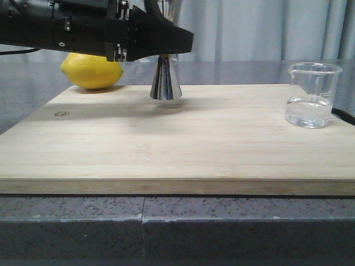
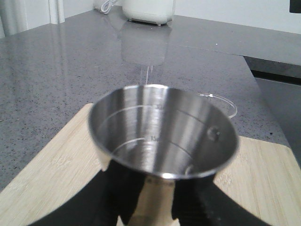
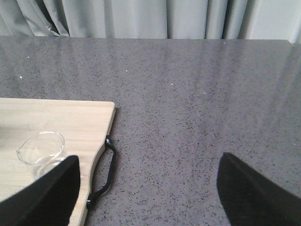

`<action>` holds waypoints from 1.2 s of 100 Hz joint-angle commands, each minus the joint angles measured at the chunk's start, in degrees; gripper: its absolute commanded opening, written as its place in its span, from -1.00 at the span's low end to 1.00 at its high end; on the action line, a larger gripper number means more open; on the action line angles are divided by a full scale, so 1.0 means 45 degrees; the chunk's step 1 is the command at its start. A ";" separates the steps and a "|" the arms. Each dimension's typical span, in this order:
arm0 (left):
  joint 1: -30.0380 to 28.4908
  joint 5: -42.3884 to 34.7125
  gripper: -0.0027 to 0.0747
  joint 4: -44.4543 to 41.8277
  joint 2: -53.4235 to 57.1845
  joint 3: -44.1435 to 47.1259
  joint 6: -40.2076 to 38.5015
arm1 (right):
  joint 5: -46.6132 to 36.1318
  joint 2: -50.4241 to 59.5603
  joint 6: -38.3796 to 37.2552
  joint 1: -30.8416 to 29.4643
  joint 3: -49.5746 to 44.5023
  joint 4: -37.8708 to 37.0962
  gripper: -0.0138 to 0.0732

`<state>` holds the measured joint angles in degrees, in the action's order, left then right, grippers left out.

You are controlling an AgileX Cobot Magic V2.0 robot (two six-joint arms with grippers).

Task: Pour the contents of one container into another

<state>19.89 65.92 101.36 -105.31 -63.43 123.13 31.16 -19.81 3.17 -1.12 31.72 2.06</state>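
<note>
The steel jigger [image 1: 166, 83] is upright at the back of the wooden board [image 1: 166, 149], its base at or just above the wood. My left gripper [image 1: 166, 51] is shut on its narrow waist. In the left wrist view the jigger's open cup [image 2: 162, 132] fills the middle, with the left gripper [image 2: 160, 197] clamped below it; the cup looks empty. The glass beaker [image 1: 313, 94] stands on the board's right end, holding clear liquid. My right gripper [image 3: 148, 188] is open over the bare counter, with the beaker [image 3: 41, 150] just beside one finger.
A lemon [image 1: 91, 72] lies at the board's back left, behind my left arm. A black strap handle [image 3: 106, 169] hangs off the board's right edge. A white appliance [image 2: 148, 12] stands on the far counter. Curtains close off the back.
</note>
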 commanded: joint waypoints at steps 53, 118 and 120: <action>0.0139 0.1409 -0.36 0.1029 0.1591 -0.0406 -0.0353 | 0.0139 -0.1108 0.0973 0.0169 0.1601 0.0240 0.57; 0.0139 0.1355 -0.36 0.1029 0.1591 -0.0406 -0.0353 | -0.0298 -0.4634 0.1619 0.4250 0.2281 0.1525 0.57; 0.0139 0.1355 -0.36 0.1029 0.1591 -0.0406 -0.0353 | -0.0636 -0.4634 0.1616 0.4275 0.1993 0.1635 0.57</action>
<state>20.03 66.42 100.92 -101.11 -63.53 122.08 37.54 -39.99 11.36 17.81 42.32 7.74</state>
